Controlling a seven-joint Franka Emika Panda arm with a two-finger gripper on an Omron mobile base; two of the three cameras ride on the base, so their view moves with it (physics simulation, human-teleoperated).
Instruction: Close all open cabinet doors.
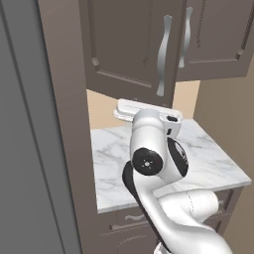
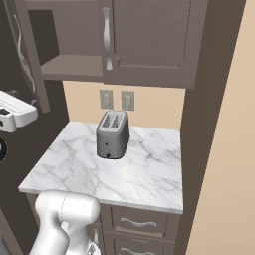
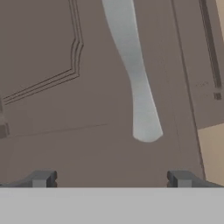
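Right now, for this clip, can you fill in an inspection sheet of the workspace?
Surface: marble counter, level.
Job's things: left cabinet door swung open, shelf exposed; right cabinet door shut.
Clutter: toaster standing on the counter.
Grippers: pincer open, facing the open door near its silver handle.
Cables: nothing seen.
Surroundings: wall outlets, drawers below, beige wall.

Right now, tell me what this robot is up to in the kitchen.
The white Franka arm has its gripper raised to a tall dark grey-brown wooden wall-cabinet door that stands swung open, leaving the shelf behind it exposed. The jaws are spread and hold nothing; they face the door's front close to the lower end of its long curved silver handle. A grey toaster sits on the marble counter below.
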